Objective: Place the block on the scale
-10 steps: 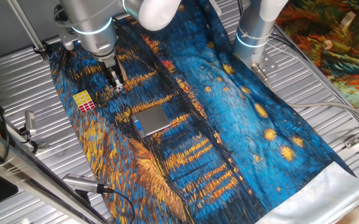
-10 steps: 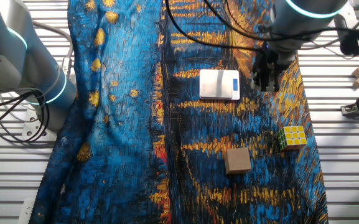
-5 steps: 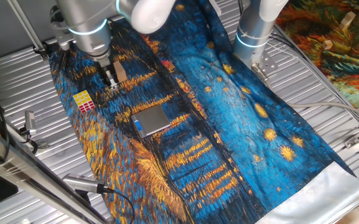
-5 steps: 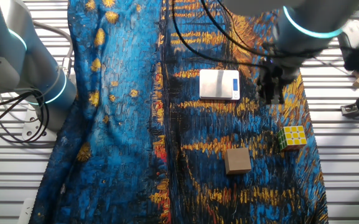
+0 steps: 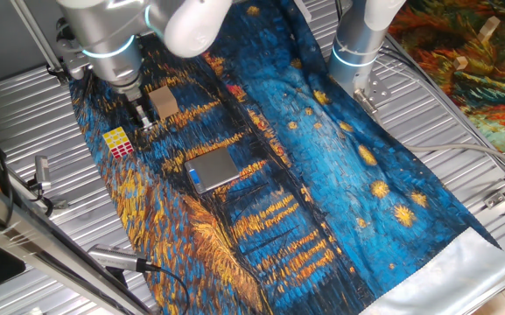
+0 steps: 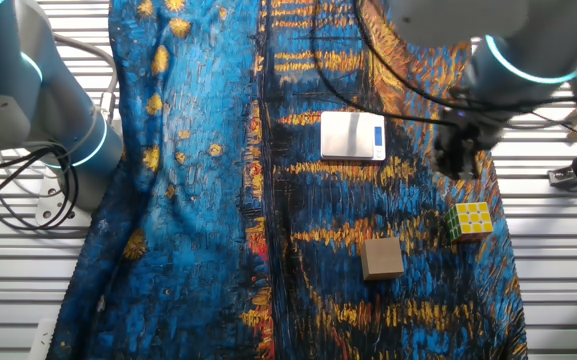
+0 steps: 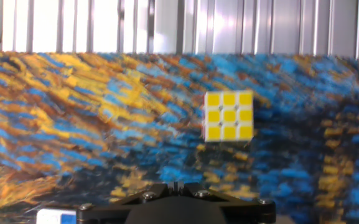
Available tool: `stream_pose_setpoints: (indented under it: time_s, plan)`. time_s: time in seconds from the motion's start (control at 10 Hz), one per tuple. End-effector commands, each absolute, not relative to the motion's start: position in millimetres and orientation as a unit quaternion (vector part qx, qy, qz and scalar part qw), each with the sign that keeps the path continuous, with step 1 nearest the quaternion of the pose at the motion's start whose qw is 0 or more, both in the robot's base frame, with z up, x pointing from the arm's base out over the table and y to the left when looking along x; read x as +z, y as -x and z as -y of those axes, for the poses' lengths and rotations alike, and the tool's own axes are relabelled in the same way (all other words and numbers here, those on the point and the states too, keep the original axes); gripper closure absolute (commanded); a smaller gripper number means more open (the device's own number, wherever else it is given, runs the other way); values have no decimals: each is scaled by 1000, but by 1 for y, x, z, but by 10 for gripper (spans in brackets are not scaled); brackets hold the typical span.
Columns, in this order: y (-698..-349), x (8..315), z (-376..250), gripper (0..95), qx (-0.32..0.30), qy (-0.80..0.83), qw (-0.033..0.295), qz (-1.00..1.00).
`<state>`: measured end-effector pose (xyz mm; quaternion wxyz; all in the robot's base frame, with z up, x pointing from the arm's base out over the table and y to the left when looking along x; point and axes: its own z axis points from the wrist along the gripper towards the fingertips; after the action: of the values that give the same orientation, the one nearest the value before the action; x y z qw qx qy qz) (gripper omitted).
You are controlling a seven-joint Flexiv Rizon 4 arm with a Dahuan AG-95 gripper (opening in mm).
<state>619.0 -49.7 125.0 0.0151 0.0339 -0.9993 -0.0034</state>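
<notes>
The block, a puzzle cube with yellow, red and white stickers, lies on the painted cloth near its edge; it also shows in the other fixed view and, yellow face forward, in the hand view. The scale, silver with a blue display strip, lies flat mid-cloth. My gripper hangs above the cloth between the scale and the cube, a short way from the cube. Its fingers stand together with nothing between them.
A plain tan wooden block sits on the cloth close to my gripper, also seen in the other fixed view. A second arm's base stands at the cloth's far side. Ribbed metal table surrounds the cloth.
My gripper has moved away from the scale's side toward the puzzle cube, staying shut and empty. The cube, scale and wooden block have not moved.
</notes>
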Motion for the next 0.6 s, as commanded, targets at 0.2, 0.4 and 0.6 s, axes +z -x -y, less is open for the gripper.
stream_pose_setpoints:
  time_s: [0.2, 0.4, 0.6]
  plan:
    - [-634, 126, 68, 950, -3, -59, 18, 998]
    - [-641, 128, 76, 950, -3, -70, 20, 997]
    - [-644, 129, 76, 950, -3, -70, 21, 997]
